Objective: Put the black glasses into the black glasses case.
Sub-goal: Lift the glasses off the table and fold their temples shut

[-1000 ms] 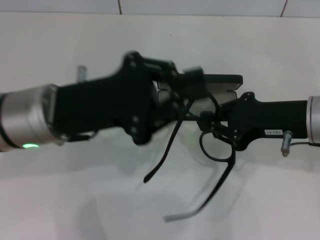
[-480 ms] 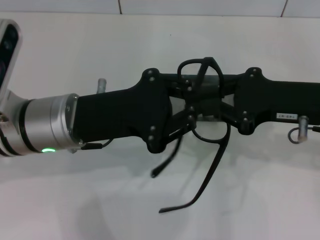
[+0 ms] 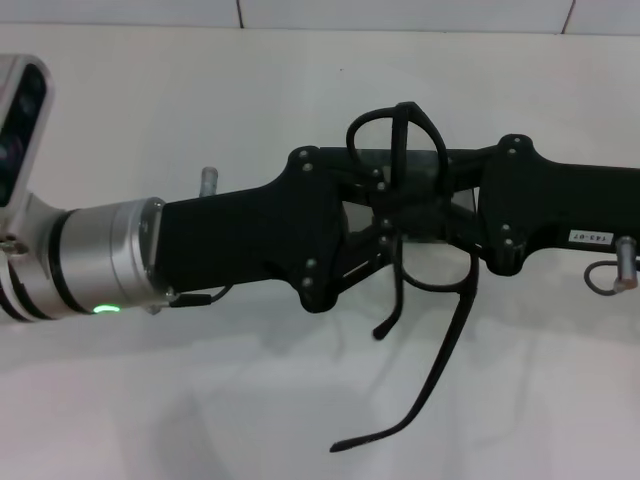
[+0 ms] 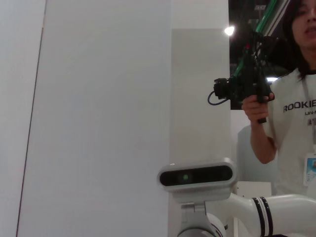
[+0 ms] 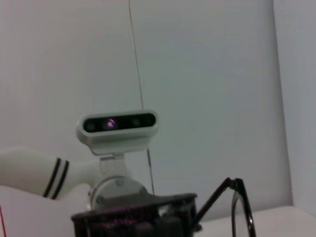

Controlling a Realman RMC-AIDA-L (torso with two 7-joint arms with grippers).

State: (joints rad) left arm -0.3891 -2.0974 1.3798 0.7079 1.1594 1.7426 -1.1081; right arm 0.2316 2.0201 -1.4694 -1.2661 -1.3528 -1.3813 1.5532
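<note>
1. Black glasses (image 3: 418, 255) are held up above the white table (image 3: 200, 400), between the two grippers. Their thin temple arms, long and curved at the tips, trail toward the robot; the rounded lenses stand one beyond the other.
2. Left gripper (image 3: 372, 228) comes in from the left and meets the frame at mid-height (whether it is clamped I cannot tell).
3. Right gripper (image 3: 452, 222) comes in opposite it; its jaws are hidden too.
4. A black case (image 3: 462, 200) shows just beyond, mostly covered.
</note>
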